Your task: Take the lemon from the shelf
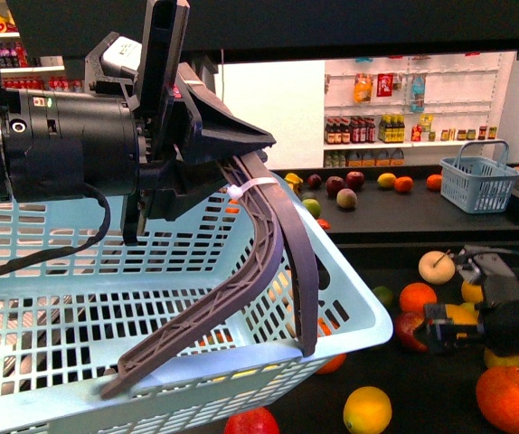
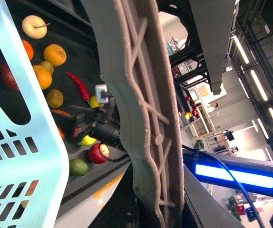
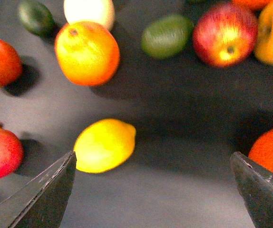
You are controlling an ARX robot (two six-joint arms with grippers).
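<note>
**Front view.** The black left gripper (image 1: 196, 136) fills the upper left. Two ribbed grey-brown handles (image 1: 273, 244) of a pale blue slotted plastic basket (image 1: 79, 298) run up into it, bound by a white zip tie (image 1: 250, 190). Whether its jaws are clamped on them cannot be told. The right gripper (image 1: 449, 324) sits low over the matte black tray of the shelf (image 1: 413, 380), among loose fruit.

**Left wrist view.** The latticed handle fills the middle and a basket corner shows at one side. The fruit beyond is clear enough to sort.

**Right wrist view.** The two dark wedge fingers (image 3: 41, 194) stand wide apart with nothing touched. The lemon (image 3: 104, 145) lies on its side on the tray, inside the gap. It is near the finger beside the red pomegranate (image 3: 1, 149) and clear of it. Its long axis runs roughly across the gap, slightly slanted, with the nippled end toward the open middle. The skin is smooth and bright yellow, the shape oval. Beyond it lie a round orange (image 3: 86, 52), a green lime (image 3: 167, 35) and a red-yellow apple (image 3: 224, 33).
</note>
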